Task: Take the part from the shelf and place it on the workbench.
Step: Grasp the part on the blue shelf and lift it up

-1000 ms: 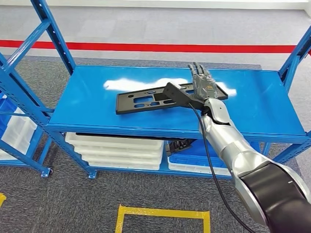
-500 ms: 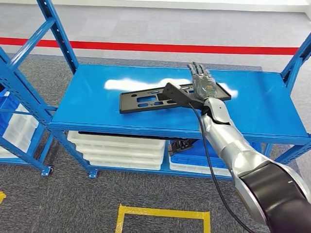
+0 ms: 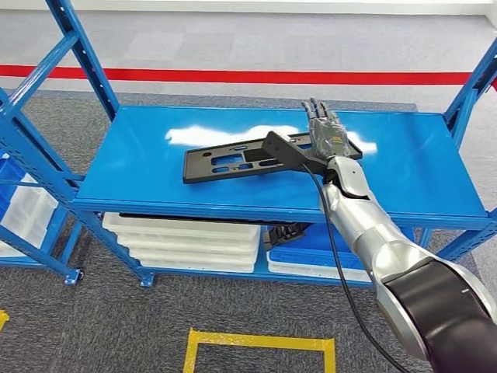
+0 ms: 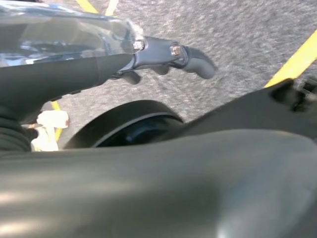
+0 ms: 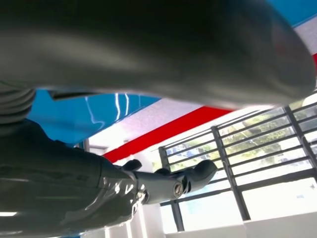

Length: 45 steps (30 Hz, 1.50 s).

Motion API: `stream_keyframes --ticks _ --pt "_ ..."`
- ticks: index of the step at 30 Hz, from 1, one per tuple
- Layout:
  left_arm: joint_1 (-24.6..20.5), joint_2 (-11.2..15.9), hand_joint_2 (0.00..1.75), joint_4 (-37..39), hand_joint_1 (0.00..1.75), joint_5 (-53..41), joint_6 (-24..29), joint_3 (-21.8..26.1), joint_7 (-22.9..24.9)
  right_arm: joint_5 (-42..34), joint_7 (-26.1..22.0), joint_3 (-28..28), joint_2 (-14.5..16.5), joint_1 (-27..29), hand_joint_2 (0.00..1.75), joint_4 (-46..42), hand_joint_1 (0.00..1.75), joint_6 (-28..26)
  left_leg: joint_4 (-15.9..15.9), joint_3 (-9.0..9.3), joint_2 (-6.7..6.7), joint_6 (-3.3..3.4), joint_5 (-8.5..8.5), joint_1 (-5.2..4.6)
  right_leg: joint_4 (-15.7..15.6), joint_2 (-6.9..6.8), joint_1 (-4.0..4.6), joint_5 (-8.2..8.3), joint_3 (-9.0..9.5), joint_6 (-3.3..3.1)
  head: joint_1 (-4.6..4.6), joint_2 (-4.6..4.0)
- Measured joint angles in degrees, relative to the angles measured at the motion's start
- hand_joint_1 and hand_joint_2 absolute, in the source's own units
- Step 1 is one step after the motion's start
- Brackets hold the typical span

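A blue steel shelf (image 3: pixel 147 167) is standing across the head view on a grey carpeted floor (image 3: pixel 99 326), with a red floor stripe (image 3: pixel 234 76) running behind it and a yellow taped square (image 3: pixel 258 342) lying in front. White trays (image 3: pixel 182 242) are sitting stacked on the lower level, beside a blue bin (image 3: pixel 304 256). The part, a flat black perforated plate (image 3: pixel 234 159), is lying on the upper deck of the shelf, stretching across the middle. The silver right arm (image 3: pixel 375 241) is reaching over the deck, and the right hand (image 3: pixel 328 138) is resting at the plate's right end with its fingers (image 3: pixel 319 113) extending straight and slightly apart, not closing on anything. The left hand (image 4: pixel 164 54) is hanging above the floor, its fingers lying straight and gripping nothing.
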Motion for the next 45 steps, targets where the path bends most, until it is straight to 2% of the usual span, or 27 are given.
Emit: stream_keyframes --ticks 3,4,6,8,9,10,11,12,14,15,19,21,23,24,25,26,28,30,33,35,36,38,39,40,41,43,45 --pt "0.0 0.0 0.0 0.0 0.0 0.0 0.0 0.0 0.0 0.0 0.0 0.0 0.0 0.1 0.0 0.0 0.0 0.0 -1.2 0.48 0.09 0.41 -0.23 -0.09 -0.1 -0.1 -0.04 -0.13 -0.04 0.8 0.02 0.0" --pt "0.0 0.0 0.0 0.0 0.0 0.0 0.0 0.0 0.0 0.0 0.0 0.0 0.0 0.0 0.0 -0.1 0.0 0.0 -1.8 0.74 0.16 0.48 -0.12 0.07 0.5 -0.12 0.01 -0.73 -0.27 1.01 0.03 0.0" --pt "0.0 0.0 0.0 0.0 0.0 0.0 0.1 0.0 0.0 0.0 0.0 0.0 0.0 -0.1 0.0 -0.1 0.0 0.0 -2.6 1.11 0.31 0.55 0.14 0.38 4.7 -0.09 0.06 -3.5 -2.04 1.23 0.06 0.0" --pt "0.0 -0.1 0.0 0.0 0.0 0.0 0.1 0.0 0.0 0.0 0.0 0.0 0.0 0.1 0.0 0.0 0.0 0.0 -2.6 1.11 0.3 0.63 0.15 0.42 11.6 -0.09 0.05 -6.53 -5.26 1.42 0.07 0.0" --pt "0.1 -0.1 0.0 0.0 0.0 0.0 0.1 0.0 0.0 0.0 0.0 0.0 0.0 0.3 0.0 0.0 0.0 0.0 -2.5 1.12 0.3 0.62 0.13 0.42 13.8 -0.1 0.01 -6.93 -6.35 1.55 0.06 0.0" --pt "0.1 -0.1 0.0 0.0 0.0 0.0 0.1 0.0 0.0 0.0 0.0 0.0 0.0 0.4 0.0 0.0 0.0 0.0 -2.5 1.12 0.29 0.58 0.09 0.44 14.0 -0.11 -0.03 -6.25 -6.55 1.7 0.06 0.0" --pt "0.1 -0.1 0.0 0.0 0.0 0.0 0.1 0.0 0.0 0.0 0.0 0.0 0.0 0.4 0.0 0.0 0.0 0.0 -2.4 1.14 0.29 0.48 0.02 0.49 12.0 -0.13 -0.09 -4.56 -5.71 1.83 0.06 0.0" --pt "0.1 -0.1 0.0 0.0 0.0 0.0 0.1 0.0 0.0 0.0 0.0 0.0 0.0 0.3 0.0 0.0 0.0 0.0 -2.2 1.13 0.29 0.28 -0.14 0.54 8.4 -0.16 -0.17 -2.36 -4.12 1.96 0.06 0.0" --pt "0.1 -0.1 0.0 0.0 0.0 0.0 0.1 0.0 0.0 0.0 0.0 0.0 0.0 0.2 0.0 0.0 0.0 0.1 -1.5 0.83 0.25 -0.28 -0.55 0.38 2.2 -0.16 -0.19 0.18 -1.34 1.92 0.05 0.0" --pt "0.1 -0.1 0.0 0.0 0.0 0.0 0.1 0.0 0.0 0.0 0.0 0.0 0.0 0.2 0.0 0.0 0.0 0.1 -1.2 0.65 0.22 -0.52 -0.7 0.27 0.7 -0.12 -0.16 0.47 -0.73 1.74 0.03 0.0" --pt "0.3 0.0 0.0 0.0 0.0 0.0 0.1 0.0 0.0 -0.1 0.0 0.0 0.0 0.3 0.0 0.0 0.0 0.1 -0.3 0.32 0.18 -1.13 -1.4 0.32 0.3 -0.01 -0.23 0.37 -0.6 0.52 0.02 0.0" --pt "0.2 0.0 0.0 0.0 0.0 0.0 0.1 0.0 0.0 -0.1 0.0 0.0 0.1 0.3 0.0 0.0 0.0 0.1 3.8 -1.39 0.16 -1.84 -4.07 0.59 0.2 -0.11 -0.46 0.42 -0.51 0.12 0.0 0.0" --pt "0.3 0.0 0.0 0.0 0.0 0.0 0.1 0.0 0.0 -0.1 0.0 0.0 0.1 0.3 0.0 0.0 0.0 0.1 11.2 -4.69 0.15 -2.46 -7.35 0.87 0.2 -0.2 -0.45 0.38 -0.51 -0.05 -0.01 0.0" --pt "0.3 0.0 0.0 0.0 0.0 0.0 0.1 0.0 0.0 -0.1 0.0 0.0 0.1 0.4 0.0 0.0 0.0 0.1 13.8 -5.93 0.15 -2.57 -8.08 0.93 0.2 -0.23 -0.44 0.37 -0.5 -0.07 -0.01 0.0" --pt "0.4 0.0 0.0 0.0 0.0 0.0 0.1 0.0 0.0 -0.1 0.0 0.0 0.1 0.4 0.0 0.0 0.0 0.1 14.6 -6.35 0.15 -2.53 -7.76 0.94 0.2 -0.22 -0.41 0.35 -0.46 -0.1 -0.01 0.0" --pt "0.4 0.0 0.0 0.0 0.0 0.0 0.1 0.0 0.0 -0.1 0.0 0.0 0.1 0.4 0.0 0.0 0.0 0.1 13.1 -5.69 0.15 -2.33 -6.39 0.92 0.2 -0.19 -0.37 0.33 -0.39 -0.1 -0.01 0.0" --pt "0.3 0.0 0.0 0.0 0.0 0.0 0.1 0.0 0.0 -0.1 0.0 0.0 0.2 0.3 0.0 -0.1 0.0 0.1 5.8 -2.36 0.07 -1.44 -2.39 0.67 0.2 -0.12 -0.31 0.24 -0.21 -0.1 0.0 0.0" --pt "0.3 0.0 0.0 0.0 0.0 0.0 0.1 0.0 0.0 -0.1 0.0 0.0 0.2 0.2 0.0 -0.2 0.0 0.1 0.4 0.04 -0.04 -0.53 -0.31 0.21 0.2 -0.05 -0.28 0.18 -0.26 0.08 0.0 0.0" --pt "0.3 0.1 0.0 0.0 0.0 0.0 0.1 0.0 0.1 -0.1 0.0 0.0 0.2 0.3 0.0 -0.2 0.0 0.1 -1.1 0.57 -0.01 0.04 -0.43 0.03 0.1 -0.12 -0.33 0.15 -0.43 0.82 0.0 0.0" --pt "0.2 0.1 0.0 0.0 0.0 0.0 0.1 0.0 0.1 -0.1 0.0 0.0 0.2 0.2 0.0 -0.4 0.0 0.1 -2.0 1.0 0.13 0.27 -0.19 0.35 1.3 -0.13 -0.2 -1.03 -0.87 1.23 0.03 0.0" --pt "0.2 0.0 0.0 0.0 0.0 0.0 0.1 0.0 0.1 -0.1 0.0 0.0 0.2 0.1 0.0 -0.4 0.0 0.1 -2.4 1.17 0.21 0.37 -0.03 0.52 3.4 -0.12 -0.15 -2.42 -1.71 1.32 0.05 0.0" --pt "0.2 0.0 0.0 0.0 0.0 0.0 0.1 0.0 0.1 -0.1 0.0 0.0 0.1 0.2 0.0 -0.4 0.0 0.1 -2.4 1.18 0.24 0.5 0.03 0.48 10.1 -0.08 -0.11 -5.73 -4.69 1.41 0.08 0.0" --pt "0.3 0.0 0.0 0.0 0.0 0.0 0.1 0.0 0.1 -0.1 0.0 0.0 0.1 0.3 0.0 -0.3 0.0 0.1 -2.4 1.18 0.24 0.5 0.03 0.47 13.1 -0.09 -0.12 -6.67 -6.06 1.53 0.08 0.0" --pt "0.3 0.0 0.0 0.0 0.0 0.0 0.1 0.0 0.1 -0.1 0.0 0.0 0.1 0.4 0.0 -0.3 0.0 0.2 -2.4 1.17 0.24 0.49 0.02 0.47 14.4 -0.1 -0.15 -6.65 -6.74 1.66 0.07 0.0" --pt "0.3 0.0 0.0 0.0 0.0 0.0 0.1 0.0 0.1 -0.1 0.0 0.0 0.1 0.5 0.0 -0.3 0.0 0.2 -2.3 1.18 0.23 0.44 -0.02 0.5 13.7 -0.12 -0.19 -5.55 -6.42 1.8 0.07 0.0" --pt "0.3 0.0 0.0 0.0 0.0 0.0 0.1 0.0 0.1 -0.1 0.0 0.0 0.1 0.4 0.0 -0.3 0.0 0.2 -1.9 1.14 0.23 0.08 -0.27 0.61 7.0 -0.17 -0.29 -1.77 -3.38 2.01 0.07 0.0" --pt "0.2 0.0 0.0 0.0 0.0 0.0 0.1 0.0 0.1 -0.1 0.0 0.0 0.1 0.2 0.0 -0.3 0.0 0.2 -1.2 0.83 0.17 -0.47 -0.63 0.46 1.3 -0.13 -0.28 0.25 -0.82 1.82 0.05 0.0"
